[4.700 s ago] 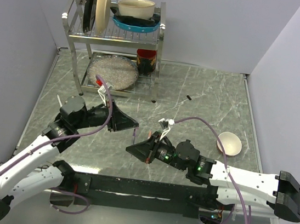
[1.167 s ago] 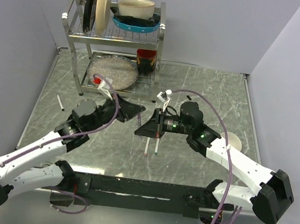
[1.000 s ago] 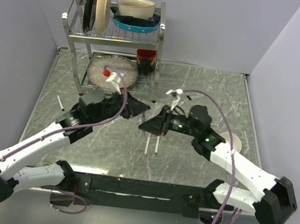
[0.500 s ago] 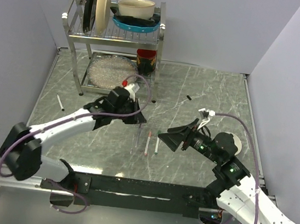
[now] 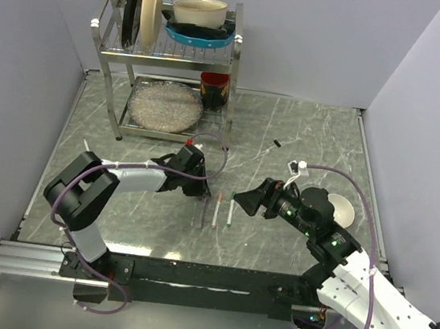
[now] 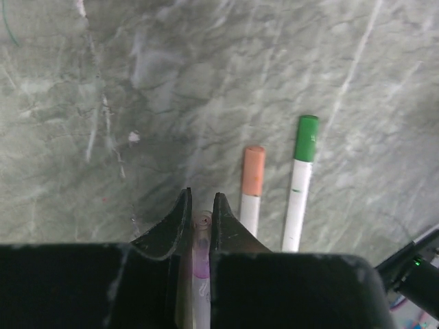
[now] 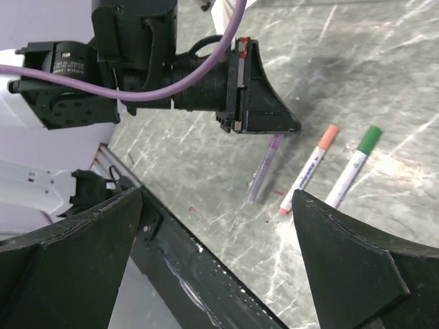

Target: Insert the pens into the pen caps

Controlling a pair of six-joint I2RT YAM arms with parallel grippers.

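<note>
My left gripper [image 6: 200, 199] is shut on a whitish pen [image 6: 201, 225] with a purple band, low over the table. From above, that pen [image 5: 200, 212] slants from the left gripper [image 5: 200, 197] down to the marble. Just right of it lie two pens side by side, one with a pink-red cap [image 6: 253, 170] and one with a green cap [image 6: 307, 130]. My right gripper [image 5: 249, 202] stands wide open to their right, with nothing between its fingers [image 7: 68, 260]. A small black pen cap [image 5: 276, 143] lies alone farther back.
A steel dish rack [image 5: 169, 60] with plates, bowls and a red cup [image 5: 214, 88] stands at the back left. A small cream bowl [image 5: 337, 209] sits behind the right arm. The black base rail [image 5: 205, 278] runs along the near edge.
The right gripper opened, left the two capped pens on the table and drew back to the right. The left gripper carried its pen forward and down beside them.
</note>
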